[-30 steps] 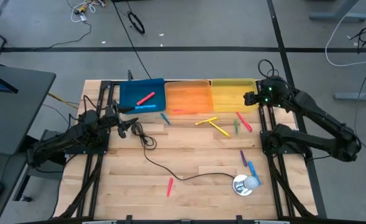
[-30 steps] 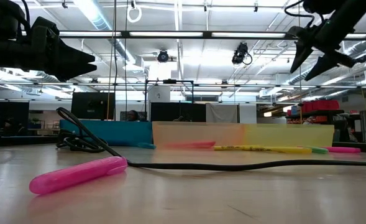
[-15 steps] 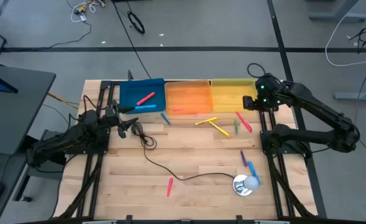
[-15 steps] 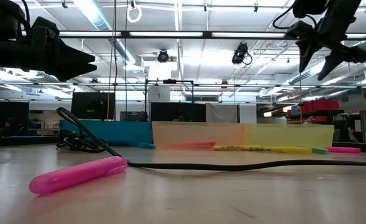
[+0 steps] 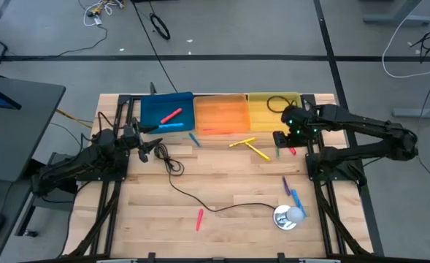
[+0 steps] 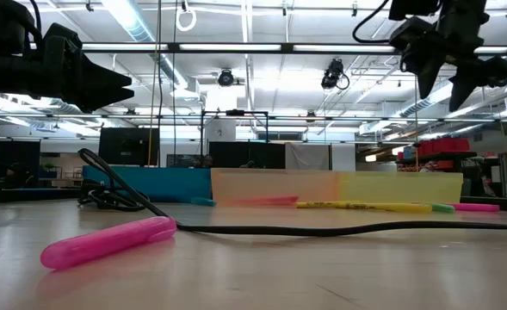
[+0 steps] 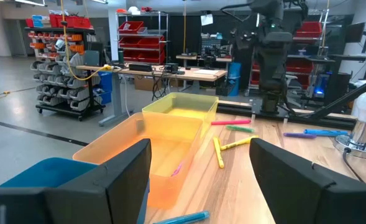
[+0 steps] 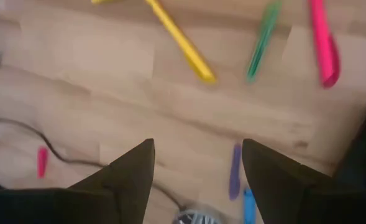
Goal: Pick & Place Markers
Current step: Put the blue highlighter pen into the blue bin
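Observation:
Several markers lie flat on the wooden table: two yellow ones (image 5: 247, 145), a green one (image 5: 277, 150), a pink one (image 5: 290, 149), a purple one (image 5: 285, 185), blue ones (image 5: 297, 201) and a pink one (image 5: 199, 218) near the front. A red marker (image 5: 171, 115) lies in the blue tray (image 5: 150, 111). My right gripper (image 5: 280, 138) hangs open above the table beside the green and pink markers, pointing steeply down and touching nothing; its wrist view shows the yellow (image 8: 181, 40), green (image 8: 262, 40) and pink (image 8: 324, 43) markers below. My left gripper (image 5: 158, 151) waits open at the table's left, pointing level.
The blue tray, an orange tray (image 5: 220, 117) and a yellow tray (image 5: 267, 111) stand in a row at the far edge. A black cable (image 5: 200, 203) runs across the table to a round silver-white object (image 5: 288, 216) at the near right.
My right gripper has swung from beside the yellow tray's right end toward the table's near edge and a little left, out over the green and pink markers. It has tipped over until it points steeply down. Its fingers stay open.

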